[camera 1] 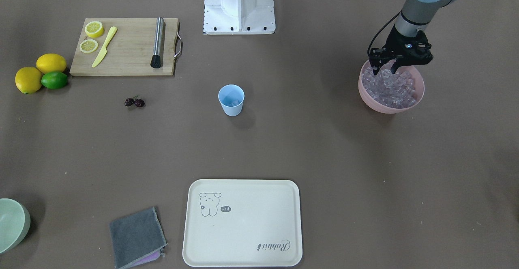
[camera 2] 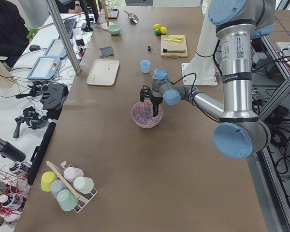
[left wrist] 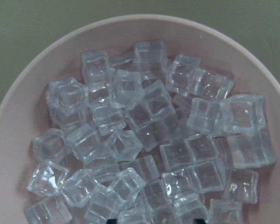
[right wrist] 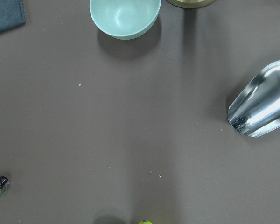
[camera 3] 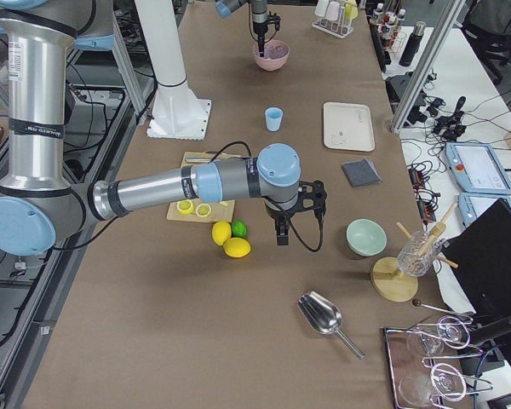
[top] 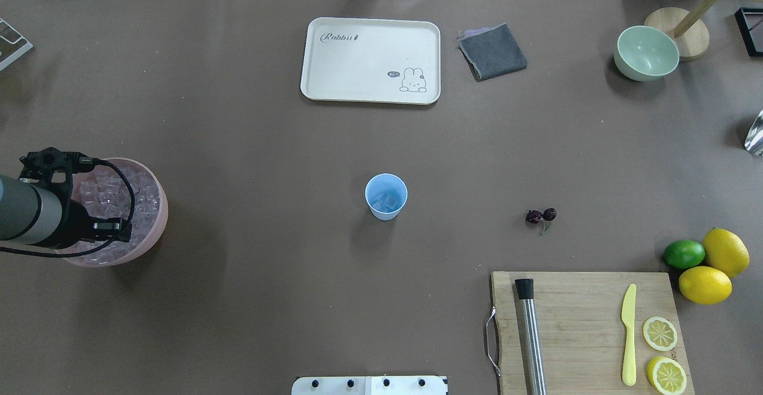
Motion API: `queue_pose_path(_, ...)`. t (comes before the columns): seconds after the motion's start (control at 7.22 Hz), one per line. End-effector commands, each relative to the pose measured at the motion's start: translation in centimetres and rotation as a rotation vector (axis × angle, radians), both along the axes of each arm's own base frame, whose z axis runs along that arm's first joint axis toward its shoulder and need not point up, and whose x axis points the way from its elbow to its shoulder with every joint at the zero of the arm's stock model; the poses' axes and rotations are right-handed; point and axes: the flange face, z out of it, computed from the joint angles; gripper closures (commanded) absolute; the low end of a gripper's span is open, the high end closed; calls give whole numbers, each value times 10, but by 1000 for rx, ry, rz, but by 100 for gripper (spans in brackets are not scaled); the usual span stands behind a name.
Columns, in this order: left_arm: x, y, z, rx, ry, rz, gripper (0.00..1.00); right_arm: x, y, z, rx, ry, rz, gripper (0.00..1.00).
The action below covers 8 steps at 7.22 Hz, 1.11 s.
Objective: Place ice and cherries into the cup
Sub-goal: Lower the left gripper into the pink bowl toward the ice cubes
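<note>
Left hand [camera 1: 385, 71] hung over the pink bowl [camera 1: 391, 106], fingers part open, tips just at the ice [left wrist: 149, 112], gripping nothing. Right hand [camera 3: 298, 223]: open. Ice looked hard, light and slick, so pinch one cube on flat opposite faces. Cherries [top: 541, 215] probably roll, so take them by the stems. Counts: one cup [camera 1: 232, 108] mid-counter with a few cubes inside; dozens in the bowl; two joined cherries on the counter, well apart from the cup.
</note>
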Motion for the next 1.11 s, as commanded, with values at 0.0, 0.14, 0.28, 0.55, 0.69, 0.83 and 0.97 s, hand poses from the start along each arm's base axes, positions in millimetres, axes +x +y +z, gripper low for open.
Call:
queue_pose_path(0.0,0,-1,2,-2,-3,-2,48,0,2,1,-2,-1,0,0)
queue_pose_path(0.14,-1,-1,2,-3,-3,-2,52,0,3,-1,1,-1,0,0)
queue_pose_path(0.28,-4,-3,4,24,-9,30,53,0,3,-1,1,-1,0,0)
queue_pose_path(0.55,-4,-3,7,32,-14,44,53,0,3,-1,1,-1,0,0)
queue_pose_path(0.69,-3,-3,8,27,-12,49,53,0,3,-1,1,1,0,0)
queue_pose_path(0.83,-3,-2,10,22,-14,51,53,0,3,-1,1,1,0,0)
queue_pose_path(0.97,-3,-3,11,20,-16,51,53,-1,2,-1,1,1,-1,0)
